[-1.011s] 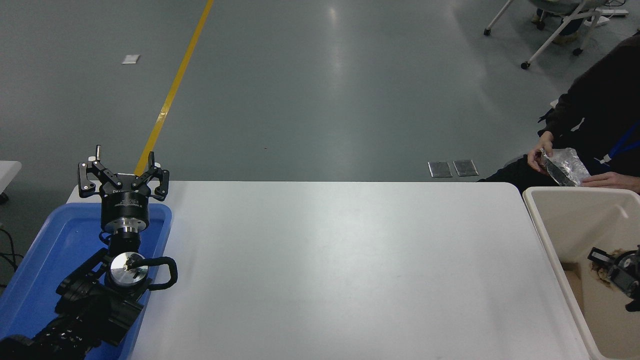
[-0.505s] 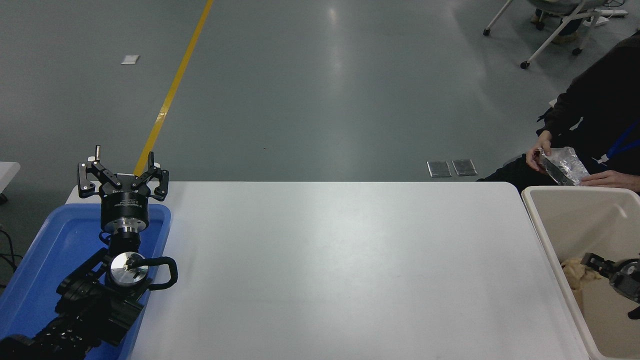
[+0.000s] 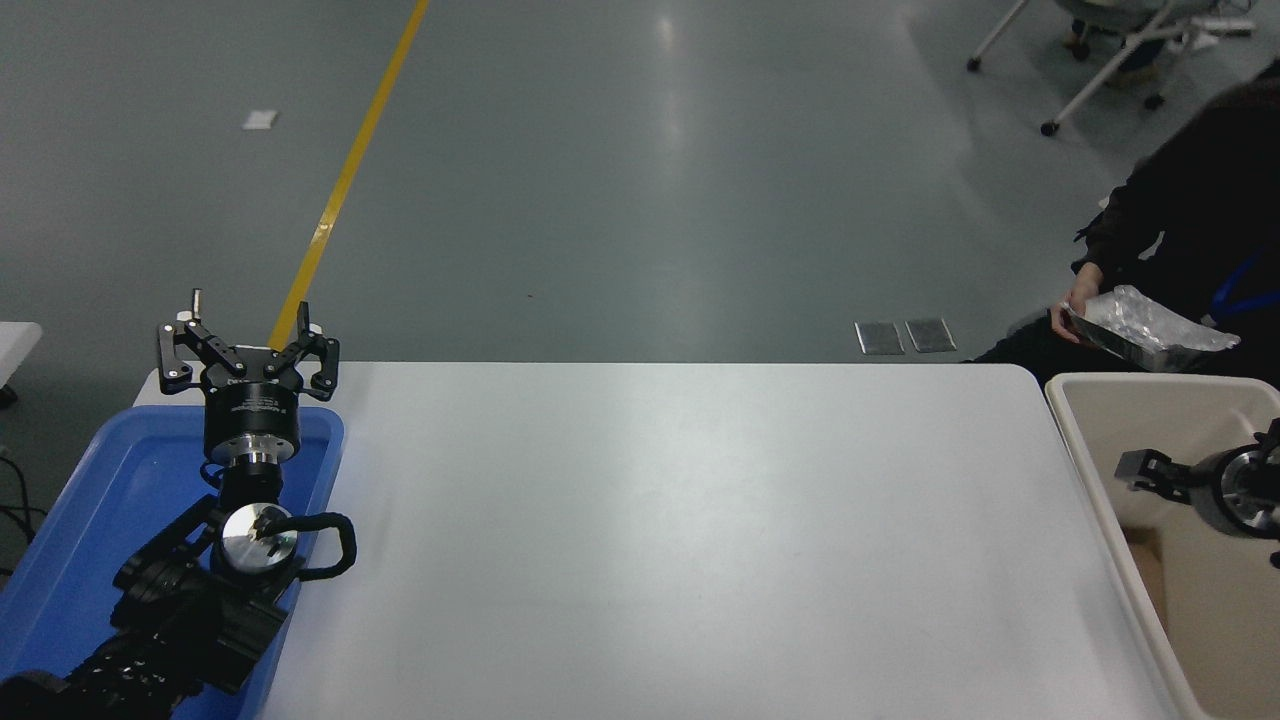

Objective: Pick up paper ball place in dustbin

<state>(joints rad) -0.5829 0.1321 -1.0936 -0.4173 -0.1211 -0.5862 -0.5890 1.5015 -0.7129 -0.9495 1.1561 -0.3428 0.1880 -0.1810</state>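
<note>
Right gripper over the dustbin, partly cut off

The dustbin [image 3: 1090, 440] is cropped at the right edge; the right gripper [image 3: 1140, 470] is seen inside its rim, jaw state indiscernible. The paper ball cannot be made out. The left gripper [image 3: 248, 352] is parked, fingers spread.

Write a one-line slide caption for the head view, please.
Right black gripper hovers over the cream rectangular plastic dustbin; left black gripper parked open above the shallow blue plastic tray.

Right hand [image 3: 1135, 470] inside cream dustbin [image 3: 1095, 470], left arm parked.
</note>
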